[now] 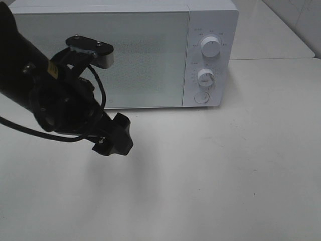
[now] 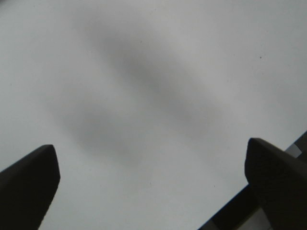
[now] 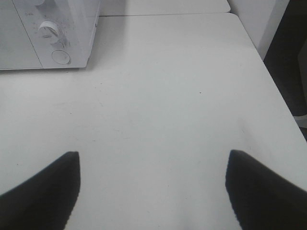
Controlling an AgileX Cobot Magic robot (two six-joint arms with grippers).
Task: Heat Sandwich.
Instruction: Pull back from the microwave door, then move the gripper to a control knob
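Observation:
The sandwich shows in none of the views. A white microwave (image 1: 125,55) stands at the back of the table with its door (image 1: 95,60) shut. My left gripper (image 1: 116,136) hangs on its black arm in front of the door's lower left, above the tabletop. In the left wrist view the left gripper (image 2: 151,163) is open, its dark fingers (image 2: 29,177) far apart over bare table. My right gripper (image 3: 153,167) is also open and holds nothing; it faces the table to the right of the microwave (image 3: 33,33).
The microwave's panel carries two white knobs (image 1: 211,46) (image 1: 206,77) and a round button (image 1: 201,97). The white table (image 1: 225,165) stretches in front and to the right. Its right edge (image 3: 283,100) borders a dark gap.

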